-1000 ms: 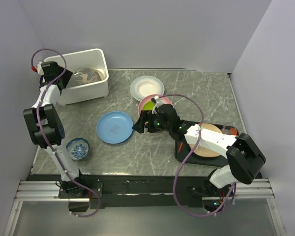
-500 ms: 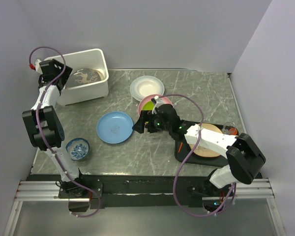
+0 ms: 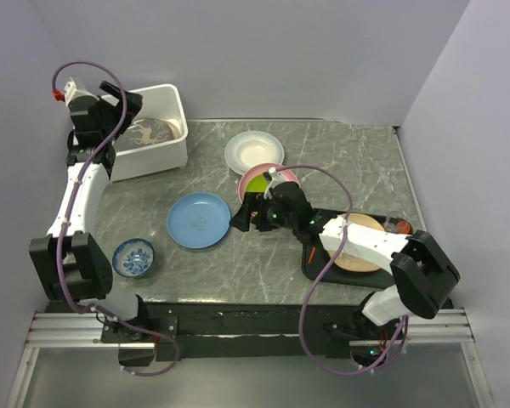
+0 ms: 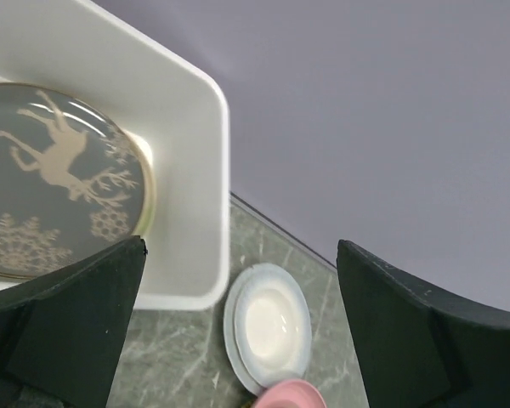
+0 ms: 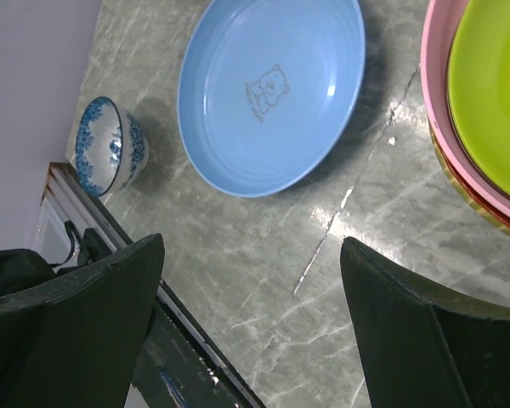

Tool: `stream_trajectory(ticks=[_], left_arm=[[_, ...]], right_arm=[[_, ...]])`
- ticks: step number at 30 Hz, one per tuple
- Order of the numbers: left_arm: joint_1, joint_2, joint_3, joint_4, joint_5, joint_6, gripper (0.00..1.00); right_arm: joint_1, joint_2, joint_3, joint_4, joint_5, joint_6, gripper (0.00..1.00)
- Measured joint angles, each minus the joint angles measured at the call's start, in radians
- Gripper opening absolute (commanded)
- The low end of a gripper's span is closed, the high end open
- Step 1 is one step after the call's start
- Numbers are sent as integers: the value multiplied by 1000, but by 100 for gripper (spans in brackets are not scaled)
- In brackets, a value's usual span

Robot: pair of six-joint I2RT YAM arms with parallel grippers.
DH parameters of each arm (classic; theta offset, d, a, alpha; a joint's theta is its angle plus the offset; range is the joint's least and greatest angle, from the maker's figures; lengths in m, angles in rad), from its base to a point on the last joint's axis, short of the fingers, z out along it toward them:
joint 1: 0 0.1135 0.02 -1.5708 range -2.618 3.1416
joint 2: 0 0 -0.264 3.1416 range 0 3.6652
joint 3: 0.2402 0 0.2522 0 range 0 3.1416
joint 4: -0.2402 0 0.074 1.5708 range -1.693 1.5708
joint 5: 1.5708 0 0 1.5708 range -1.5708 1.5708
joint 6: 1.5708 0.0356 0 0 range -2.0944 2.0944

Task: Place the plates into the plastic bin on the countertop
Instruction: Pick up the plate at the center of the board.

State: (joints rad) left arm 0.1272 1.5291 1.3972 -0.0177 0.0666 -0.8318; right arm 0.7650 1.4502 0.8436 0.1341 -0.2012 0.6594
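Over the last second the left gripper [image 3: 127, 100] is rising clear of the bin [image 3: 157, 158], and its jaws are spreading wide with nothing in them. The deer plate [image 3: 147, 132] is lying flat inside the bin. Other plates are waiting on the countertop [image 3: 340, 161]: the blue plate [image 3: 199, 220] alone at centre, the green plate [image 3: 257, 179] just beside it on top of others, and the white plate [image 3: 254, 152] behind. The right gripper [image 3: 245, 212] is hovering between the blue and green plates, jaws apart and empty. The blue plate is probably next: approach low, catch its rim, and keep the arms well apart.
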Motion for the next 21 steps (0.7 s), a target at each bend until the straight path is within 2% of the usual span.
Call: stream_trajectory(ticks=[5,12,21], left_arm=[[-78,-43,-46,2,48,37,99],[-224,-96,-199,-5,107,88,99],[-250,-177,-368,-30,139,118,99]], right_arm=[[0,-31,-34,-2,15,12,91],[3,-140,-143,7,47,56,91],[39,-145,-179,10,72,95,91]])
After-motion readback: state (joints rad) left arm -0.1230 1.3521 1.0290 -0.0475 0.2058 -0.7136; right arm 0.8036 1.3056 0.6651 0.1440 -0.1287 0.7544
